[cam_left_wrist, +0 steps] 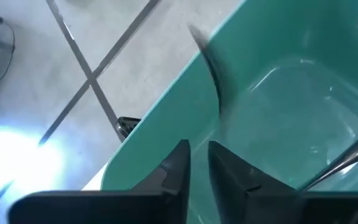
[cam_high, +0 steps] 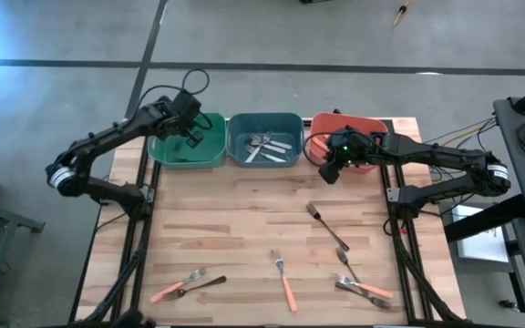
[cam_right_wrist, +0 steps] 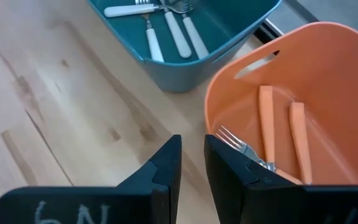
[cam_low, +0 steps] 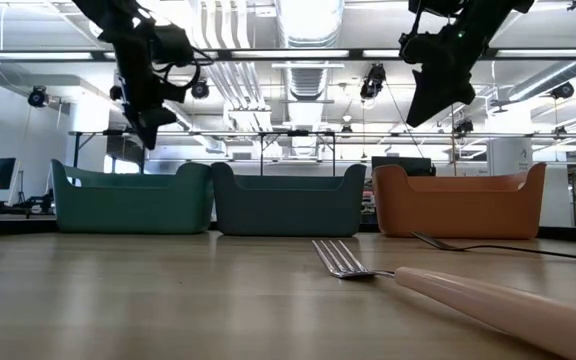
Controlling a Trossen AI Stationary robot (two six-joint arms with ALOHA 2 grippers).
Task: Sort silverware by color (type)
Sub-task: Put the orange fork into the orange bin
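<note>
My left gripper (cam_high: 190, 138) (cam_left_wrist: 198, 168) hangs over the green bin (cam_high: 187, 146), its fingers a narrow gap apart and holding nothing. A blurred black utensil (cam_left_wrist: 209, 71) shows loose inside that bin, and another utensil (cam_left_wrist: 347, 163) lies on the bin's floor. My right gripper (cam_high: 329, 168) (cam_right_wrist: 192, 163) hovers over the near left rim of the orange bin (cam_high: 358, 128), also slightly open and empty. Orange-handled forks (cam_right_wrist: 281, 134) lie in that bin. On the table lie a black fork (cam_high: 327, 226), an orange-handled fork (cam_high: 286, 282), a mixed pair lower left (cam_high: 188, 286), and a mixed three lower right (cam_high: 361, 288).
The blue bin (cam_high: 264, 138) between the other two holds white-handled utensils (cam_right_wrist: 166, 28). All three bins stand in a row along the table's far edge. Bare wood (cam_high: 235, 210) stretches between the bins and the loose silverware near the front edge.
</note>
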